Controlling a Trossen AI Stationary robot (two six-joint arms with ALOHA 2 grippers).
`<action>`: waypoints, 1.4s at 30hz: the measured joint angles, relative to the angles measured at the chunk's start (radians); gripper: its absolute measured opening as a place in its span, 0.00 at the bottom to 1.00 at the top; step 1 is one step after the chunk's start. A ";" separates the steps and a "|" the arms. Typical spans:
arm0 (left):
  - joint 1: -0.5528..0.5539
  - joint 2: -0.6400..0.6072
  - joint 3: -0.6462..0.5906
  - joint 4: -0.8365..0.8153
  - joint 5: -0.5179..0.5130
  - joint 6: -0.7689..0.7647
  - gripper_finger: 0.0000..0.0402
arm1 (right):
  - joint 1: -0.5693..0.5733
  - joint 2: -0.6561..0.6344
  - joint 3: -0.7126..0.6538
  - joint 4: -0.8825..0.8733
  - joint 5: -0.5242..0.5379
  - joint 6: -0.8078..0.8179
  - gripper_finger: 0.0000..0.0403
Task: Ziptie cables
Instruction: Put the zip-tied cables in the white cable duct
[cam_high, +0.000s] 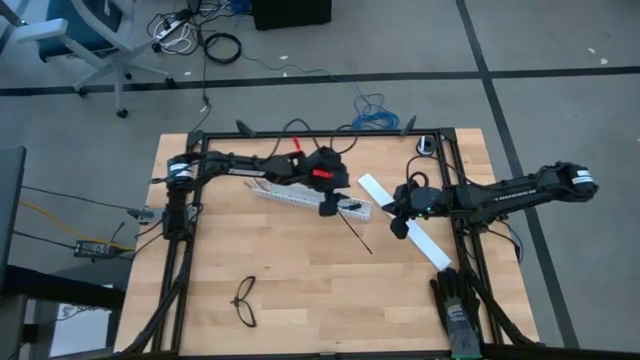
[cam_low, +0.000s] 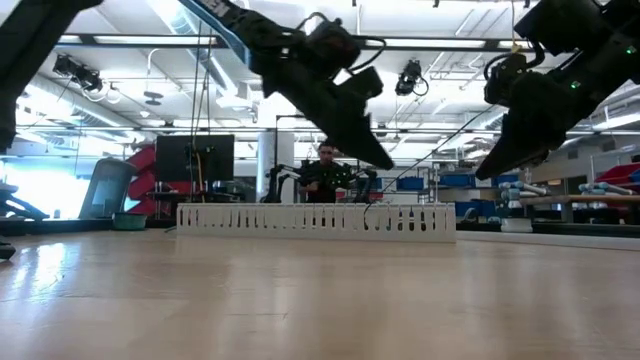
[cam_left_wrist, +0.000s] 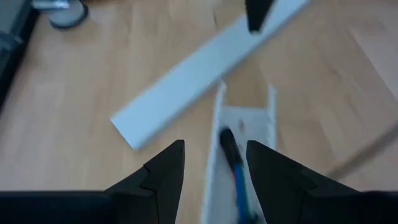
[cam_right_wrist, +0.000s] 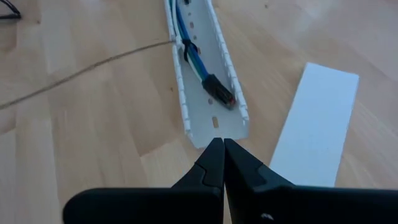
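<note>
The cables (cam_right_wrist: 194, 62), blue and white wires joined at a dark end (cam_right_wrist: 219, 91), lie inside a white slotted tray (cam_high: 300, 197) on the table. The ziptie (cam_high: 355, 235), a thin dark strip, runs from the tray's side wall (cam_right_wrist: 176, 42) out across the wood. My left gripper (cam_left_wrist: 214, 165) hovers open above the tray's end, fingers on either side of the dark cable end (cam_left_wrist: 227, 142), touching nothing. My right gripper (cam_right_wrist: 217, 152) is shut and hangs above the table just off the tray's open end, beside the wide flat white strip (cam_right_wrist: 317, 124).
The wide white strip (cam_high: 405, 220) lies slanted under my right gripper (cam_high: 400, 225). Black glasses (cam_high: 245, 300) sit near the table's near edge, a dark glove-like object (cam_high: 455, 300) at the near right corner. Bare wood lies between the tray and the glasses.
</note>
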 joint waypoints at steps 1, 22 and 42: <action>0.000 0.012 0.022 -0.007 -0.001 0.000 0.46 | 0.000 0.000 0.000 -0.008 0.000 0.000 0.00; 0.013 0.002 0.094 -0.264 -0.065 0.022 0.46 | -0.005 0.003 0.000 0.088 -0.104 -0.078 0.00; 0.095 -0.314 -0.078 -0.430 -0.164 -0.056 0.46 | -0.083 0.640 0.023 0.791 -0.390 -0.136 0.00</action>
